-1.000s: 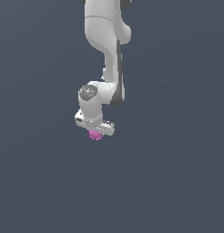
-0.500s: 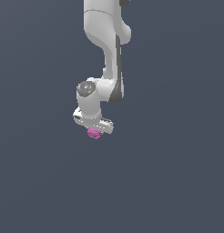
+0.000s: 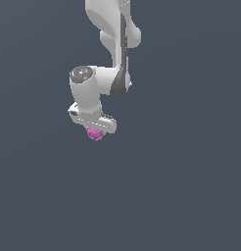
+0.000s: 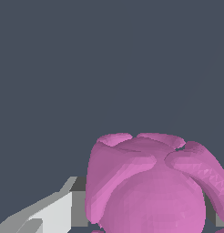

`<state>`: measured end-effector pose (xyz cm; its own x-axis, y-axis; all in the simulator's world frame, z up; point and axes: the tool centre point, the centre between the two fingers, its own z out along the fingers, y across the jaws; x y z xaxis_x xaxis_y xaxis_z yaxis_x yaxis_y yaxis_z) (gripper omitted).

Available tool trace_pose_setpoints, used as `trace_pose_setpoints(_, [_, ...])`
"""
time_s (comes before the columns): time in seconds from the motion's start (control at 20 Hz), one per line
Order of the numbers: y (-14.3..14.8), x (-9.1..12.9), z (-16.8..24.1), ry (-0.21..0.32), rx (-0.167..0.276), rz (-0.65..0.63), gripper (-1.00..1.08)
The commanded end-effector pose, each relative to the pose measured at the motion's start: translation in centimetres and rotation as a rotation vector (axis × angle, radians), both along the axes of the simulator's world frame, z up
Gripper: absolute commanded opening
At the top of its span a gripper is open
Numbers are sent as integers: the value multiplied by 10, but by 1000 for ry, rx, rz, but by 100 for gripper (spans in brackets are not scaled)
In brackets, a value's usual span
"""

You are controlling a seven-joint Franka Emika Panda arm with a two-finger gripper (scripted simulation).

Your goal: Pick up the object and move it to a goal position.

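Observation:
The object is a small magenta-pink bumpy ball (image 3: 95, 134). It sits right under the white hand of my gripper (image 3: 95, 133) in the exterior view, between the fingers, held above the dark grey ground. In the wrist view the ball (image 4: 148, 186) fills much of the picture, with one light grey finger (image 4: 54, 214) pressed beside it. The other finger is almost hidden by the ball. The gripper is shut on the ball.
A flat, plain dark grey surface (image 3: 181, 186) fills both views. The white arm (image 3: 115, 44) rises from the hand to the upper edge of the exterior view. No goal marker shows.
The arm has carried the ball a little upward and toward the exterior view's left. The grip on the ball is unchanged.

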<state>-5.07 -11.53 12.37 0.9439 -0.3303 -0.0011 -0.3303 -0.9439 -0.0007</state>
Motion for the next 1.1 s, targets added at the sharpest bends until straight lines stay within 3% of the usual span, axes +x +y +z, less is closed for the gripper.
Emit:
trace_pose_setpoints(0.0, [-9,-4,26,-1,0,0,-100])
trace_pose_setpoints(1.05, [-85,-32,247,-1,-1,-1,-100])
